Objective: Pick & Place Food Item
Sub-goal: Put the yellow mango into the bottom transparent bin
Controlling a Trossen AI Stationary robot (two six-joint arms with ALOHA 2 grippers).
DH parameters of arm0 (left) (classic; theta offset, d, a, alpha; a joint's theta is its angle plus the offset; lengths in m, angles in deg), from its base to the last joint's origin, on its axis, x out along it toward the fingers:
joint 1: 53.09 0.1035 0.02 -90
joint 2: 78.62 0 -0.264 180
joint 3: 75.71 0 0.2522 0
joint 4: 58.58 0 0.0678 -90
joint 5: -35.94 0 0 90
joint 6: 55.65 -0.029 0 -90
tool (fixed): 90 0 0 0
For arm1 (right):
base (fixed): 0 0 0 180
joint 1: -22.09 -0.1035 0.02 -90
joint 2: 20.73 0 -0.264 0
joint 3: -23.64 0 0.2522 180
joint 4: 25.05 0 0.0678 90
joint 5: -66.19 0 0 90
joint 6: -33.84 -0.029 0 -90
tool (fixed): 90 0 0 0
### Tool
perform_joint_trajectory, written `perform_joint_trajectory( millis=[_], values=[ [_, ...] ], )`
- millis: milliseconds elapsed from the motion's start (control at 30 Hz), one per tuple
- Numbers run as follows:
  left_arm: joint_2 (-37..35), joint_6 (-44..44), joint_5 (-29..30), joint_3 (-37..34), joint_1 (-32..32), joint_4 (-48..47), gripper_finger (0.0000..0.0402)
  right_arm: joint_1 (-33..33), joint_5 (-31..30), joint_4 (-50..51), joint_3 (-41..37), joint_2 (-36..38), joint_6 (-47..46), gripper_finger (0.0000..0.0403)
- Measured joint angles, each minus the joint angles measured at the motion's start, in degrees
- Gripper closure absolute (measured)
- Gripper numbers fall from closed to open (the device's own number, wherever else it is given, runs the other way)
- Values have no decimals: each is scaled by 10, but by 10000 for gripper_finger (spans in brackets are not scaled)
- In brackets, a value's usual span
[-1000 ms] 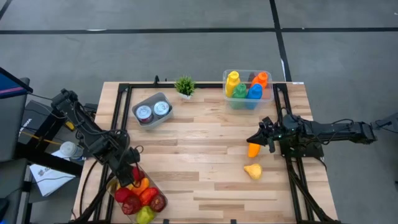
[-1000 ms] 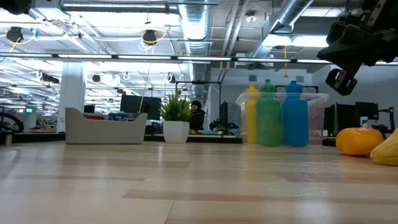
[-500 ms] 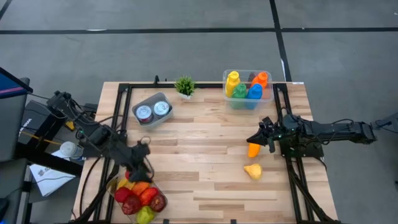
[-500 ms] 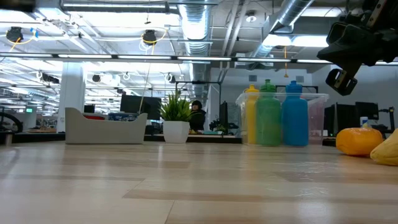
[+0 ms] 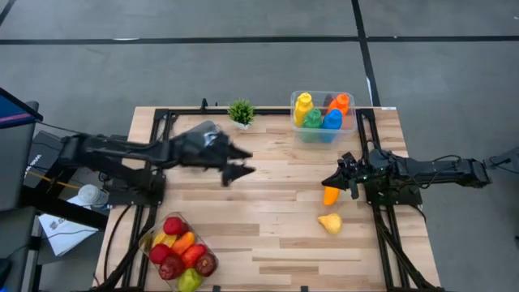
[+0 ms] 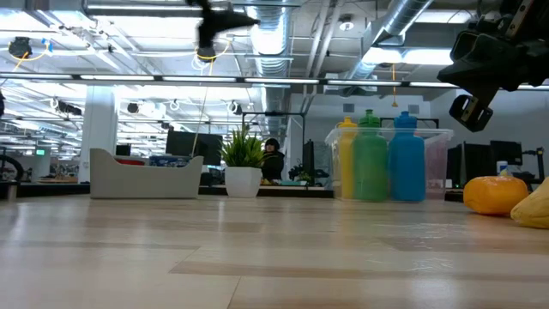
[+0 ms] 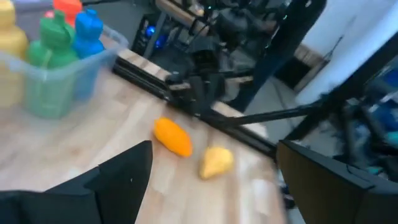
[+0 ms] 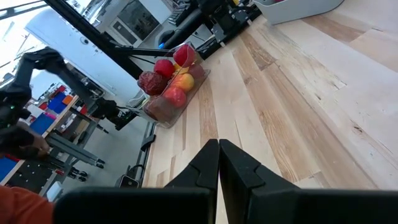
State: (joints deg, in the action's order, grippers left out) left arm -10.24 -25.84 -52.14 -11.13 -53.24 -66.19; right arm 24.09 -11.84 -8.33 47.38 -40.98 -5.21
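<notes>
1. Two loose food items lie on the worktop (image 5: 268, 235) at about 4 o'clock from its centre: an orange piece (image 5: 330, 195) and a yellow pear (image 5: 329, 223), near each other but apart. Which one is the target cannot be told.

2. Left gripper (image 5: 238, 161) is reached out over the worktop's middle, at 10 o'clock from the orange piece, well apart from it. Its fingers stand wide and empty in the left wrist view, with both loose items framed between them; that reads as an approach lined up for a pick.

3. Right gripper (image 5: 334, 181) sits at the 3 o'clock edge, just beside the orange piece. The right wrist view shows its fingers (image 8: 205, 168) pressed together, holding nothing. Likely parked, out of the left arm's way.

4. Fruit tub (image 5: 180, 253) at 7 o'clock holds red and yellow fruit; probably the drop point, since like goes with like.

5. Bottle bin (image 5: 323, 113) at 1 o'clock, cans (image 5: 199, 143) at 11, plant (image 5: 241, 112) at 12: all but the cans clear of the reach.
</notes>
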Motion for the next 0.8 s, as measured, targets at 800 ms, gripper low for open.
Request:
perform_joint_trajectory(
  millis=[800],
  values=[
    [24,-118,-71,163,36,-224,162,0,0,0,0,0,0,397]
  ],
)
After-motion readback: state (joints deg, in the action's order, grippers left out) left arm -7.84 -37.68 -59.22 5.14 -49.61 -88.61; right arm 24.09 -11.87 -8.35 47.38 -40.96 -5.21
